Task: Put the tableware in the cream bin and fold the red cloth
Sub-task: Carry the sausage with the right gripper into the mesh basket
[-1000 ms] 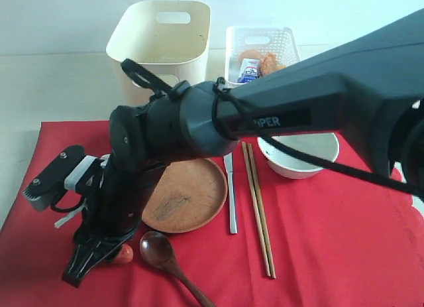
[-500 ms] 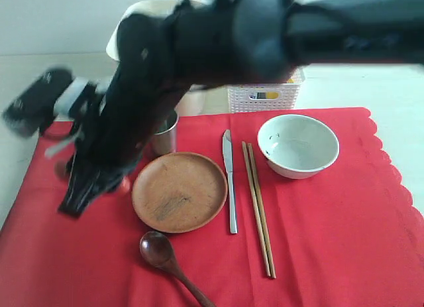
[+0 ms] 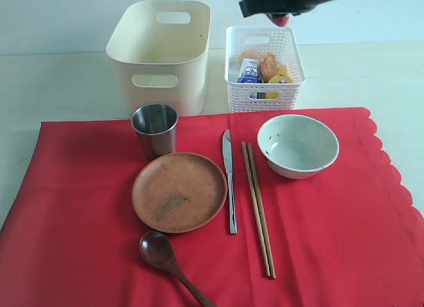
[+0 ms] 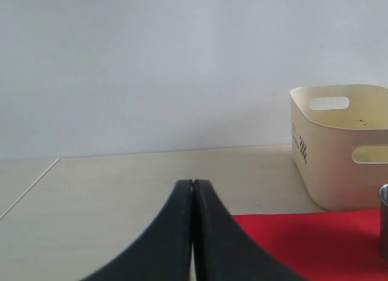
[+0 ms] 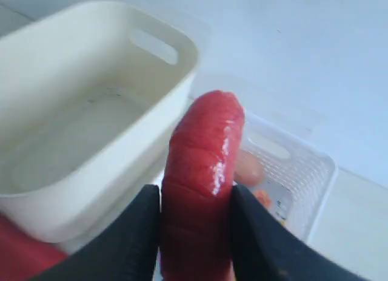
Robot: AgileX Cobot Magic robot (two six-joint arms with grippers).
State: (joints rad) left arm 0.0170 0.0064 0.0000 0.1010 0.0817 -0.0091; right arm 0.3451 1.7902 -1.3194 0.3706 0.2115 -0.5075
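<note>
Right gripper (image 5: pixel 195 199) was clamped on the red sausage (image 5: pixel 203 141), up over the white lattice basket (image 3: pixel 296 68); left gripper (image 4: pixel 193 190) had its jaws pressed fully together.

Your left gripper (image 4: pixel 193 193) showed two smooth, matt-black fingers (image 4: pixel 170 238), each widening in a curve from a narrow tip. Your right gripper (image 5: pixel 194 202) had the same black, round-edged fingers (image 5: pixel 136 232). From outside, its body read as a dark, tapered shape.
</note>
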